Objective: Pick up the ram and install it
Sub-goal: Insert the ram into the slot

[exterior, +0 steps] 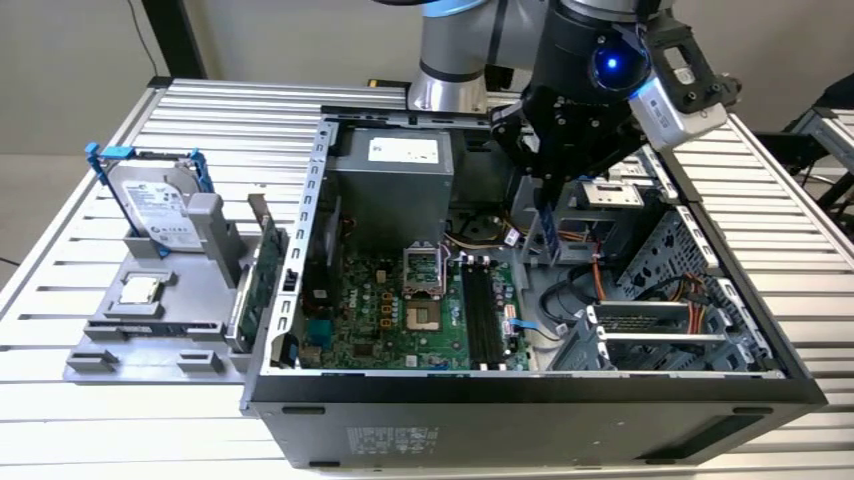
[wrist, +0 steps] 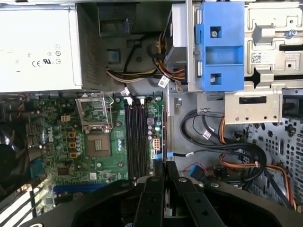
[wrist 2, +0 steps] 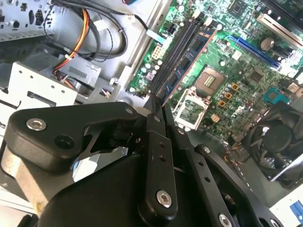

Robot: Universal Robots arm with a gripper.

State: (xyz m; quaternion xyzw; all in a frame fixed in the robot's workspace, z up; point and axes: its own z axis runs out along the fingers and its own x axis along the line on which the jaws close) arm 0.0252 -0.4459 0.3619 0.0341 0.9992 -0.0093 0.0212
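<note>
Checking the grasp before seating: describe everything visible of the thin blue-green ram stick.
The ram is a long, narrow, thin blue-green circuit board with small dark chips on its face. The middle is clamped in the black gripper. The rest juts free, hanging above the green motherboard, not yet in its long black slots.

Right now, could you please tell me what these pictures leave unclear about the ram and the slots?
- Ram: its held middle is hidden by the gripper in the second wrist view.
- Ram faces: edge-on in the first wrist view, so the chips are unseen.
- Slots: latch positions are too small to judge in the exterior view.
</note>
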